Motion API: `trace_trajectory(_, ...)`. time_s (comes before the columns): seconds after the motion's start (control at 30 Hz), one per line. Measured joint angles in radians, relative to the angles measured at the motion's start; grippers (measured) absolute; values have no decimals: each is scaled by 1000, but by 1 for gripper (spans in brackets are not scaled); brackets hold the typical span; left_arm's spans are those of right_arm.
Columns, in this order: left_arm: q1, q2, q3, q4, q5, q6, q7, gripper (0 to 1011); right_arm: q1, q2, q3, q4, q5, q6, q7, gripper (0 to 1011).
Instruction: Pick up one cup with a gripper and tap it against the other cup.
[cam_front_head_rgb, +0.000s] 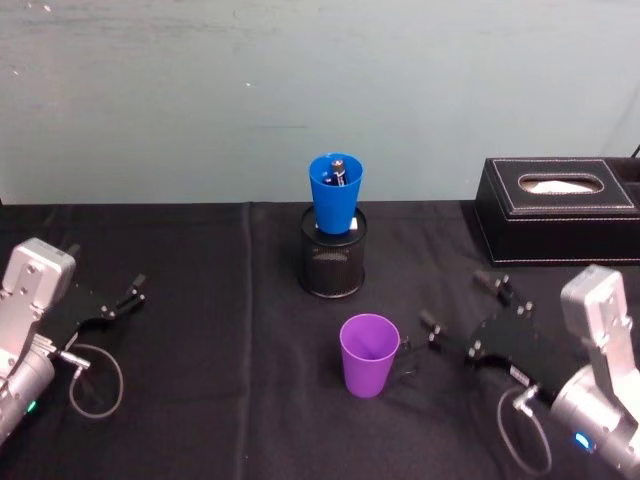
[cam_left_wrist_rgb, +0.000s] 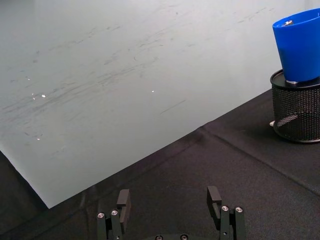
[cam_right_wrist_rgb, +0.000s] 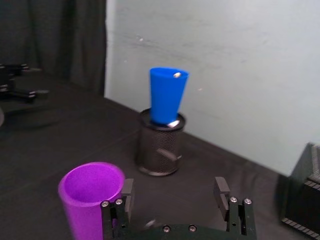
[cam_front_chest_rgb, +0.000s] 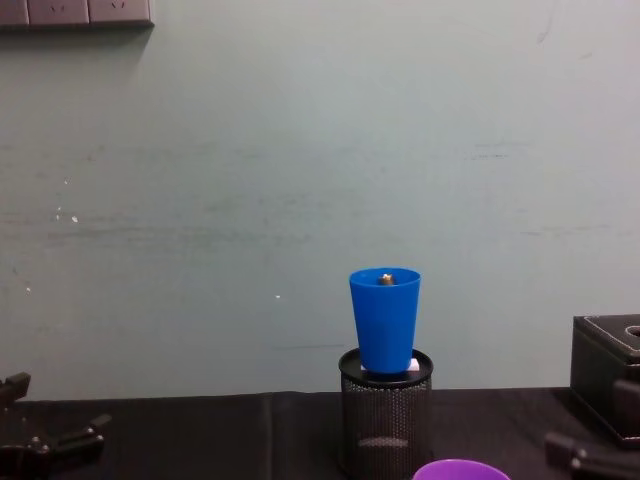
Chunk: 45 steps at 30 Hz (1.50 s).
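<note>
Right gripper, jaws open, just beside the purple cup; grasp not yet made.
Purple cup upright on the desk, in front of the blue cup standing on an upturned black mesh holder. Best centre the jaws around its wall before closing. Left gripper idle at far left, jaws open.

My left gripper and right gripper are both flat black, each with two slim black fingers fixed by small silver screws. Behind each sits a boxy silver wrist housing that rounds into a silver cylinder, with a thin grey cable looping out beside it. A small light glows on my right cylinder.
</note>
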Motion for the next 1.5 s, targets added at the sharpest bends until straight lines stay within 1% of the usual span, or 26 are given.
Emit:
trace_trajectory(0.17, 0, 0, 0, 0, 0, 0, 0, 1000, -40, 6, 5, -15, 22, -3, 41, 1003)
trace_trajectory(0.33, 0, 0, 0, 0, 0, 0, 0, 1000, -50, 5, 4, -12, 32, 0, 82, 1003)
trace_trajectory(0.37, 0, 0, 0, 0, 0, 0, 0, 1000, -48, 0, -1, -4, 34, 2, 98, 1003)
trace_trajectory(0.5, 0, 0, 0, 0, 0, 0, 0, 1000, -31, -15, -13, 18, 33, 4, 129, 1003)
trace_trajectory(0.6, 0, 0, 0, 0, 0, 0, 0, 1000, -4, -39, -26, 52, 27, 6, 163, 1003)
trace_trajectory(0.7, 0, 0, 0, 0, 0, 0, 0, 1000, 15, -57, -32, 77, 20, 6, 184, 1003)
trace_trajectory(0.8, 0, 0, 0, 0, 0, 0, 0, 1000, 26, -69, -35, 93, 14, 5, 196, 1003)
trace_trajectory(0.9, 0, 0, 0, 0, 0, 0, 0, 1000, 45, -90, -40, 120, 8, 2, 219, 1003)
trace_trajectory(0.93, 0, 0, 0, 0, 0, 0, 0, 1000, 45, -90, -40, 120, 8, 2, 219, 1003)
trace_trajectory(1.03, 0, 0, 0, 0, 0, 0, 0, 1000, 60, -111, -45, 146, 3, -2, 240, 1003)
trace_trajectory(1.3, 0, 0, 0, 0, 0, 0, 0, 1000, 77, -144, -48, 173, -13, -5, 272, 1003)
trace_trajectory(1.5, 0, 0, 0, 0, 0, 0, 0, 1000, 83, -161, -44, 187, -21, -8, 288, 1003)
